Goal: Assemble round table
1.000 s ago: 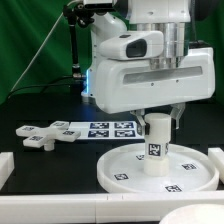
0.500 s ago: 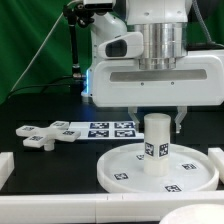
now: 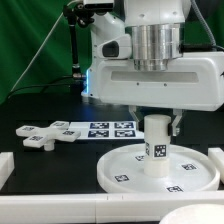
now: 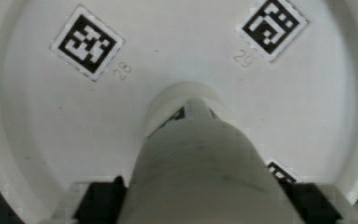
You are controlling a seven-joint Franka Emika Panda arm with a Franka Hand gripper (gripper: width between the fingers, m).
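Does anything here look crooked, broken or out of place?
Nothing stands out. The leg stands upright in the middle of the disc, and the foot lies flat beside the marker board.

Downward gripper (image 3: 158,122), seemingly clamped.

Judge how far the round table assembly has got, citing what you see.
Done: leg stands upright at the centre of the disc. In hand: claw grips the leg; whether it is fully seated is unclear. Left: cross-shaped foot piece lies apart, unattached.
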